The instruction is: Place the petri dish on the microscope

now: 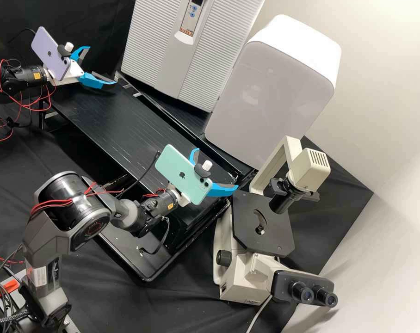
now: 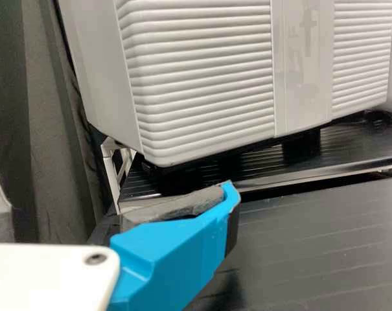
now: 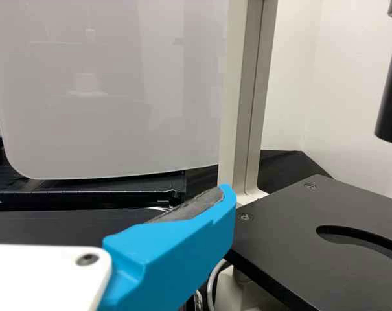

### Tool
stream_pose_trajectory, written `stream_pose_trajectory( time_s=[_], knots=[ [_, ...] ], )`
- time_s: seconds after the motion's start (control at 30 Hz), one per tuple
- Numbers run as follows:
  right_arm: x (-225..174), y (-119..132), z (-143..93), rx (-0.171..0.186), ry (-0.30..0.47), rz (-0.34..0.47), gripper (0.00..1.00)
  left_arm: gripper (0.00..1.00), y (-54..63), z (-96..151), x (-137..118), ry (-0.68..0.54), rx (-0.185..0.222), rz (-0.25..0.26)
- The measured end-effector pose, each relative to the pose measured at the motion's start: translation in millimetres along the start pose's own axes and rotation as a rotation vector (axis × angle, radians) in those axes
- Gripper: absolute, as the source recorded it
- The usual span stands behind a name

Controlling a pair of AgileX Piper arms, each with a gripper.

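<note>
Empty jaws beside the microscope (image 1: pixel 240 277), the placing yet to be done.
At the centre of the high view, the right gripper (image 1: pixel 217 169) has its jaws spread wide around nothing, near the black stage (image 1: pixel 281 231) at lower right; the left gripper (image 1: pixel 101 66), at upper left by the worktop (image 1: pixel 108 125), is also wide open and empty. Where the petri dish is, I can't tell. I'd expect it light, stiff, slick and easily cracked, so a gentle pinch across opposite sides, kept level, should suit it.
</note>
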Motion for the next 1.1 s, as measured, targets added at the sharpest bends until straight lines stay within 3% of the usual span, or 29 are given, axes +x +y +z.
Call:
stream_pose_trajectory(
  time_s=[0.4, 0.7, 1.1],
  knots=[
    [-10, -1, 0, 0.000, 0.003, 0.002, 1.00, 1.00, 0.0, 0, 0, 0.000, 0.000, 0.000],
    [-34, 1, -15, 0.003, 0.098, 0.047, 1.00, 1.00, 0.0, 0, 0, 0.000, 0.000, 0.000],
    [-35, 2, -16, 0.003, 0.105, 0.053, 1.00, 1.00, 0.0, 0, 0, 0.000, 0.000, 0.000]
  ],
)
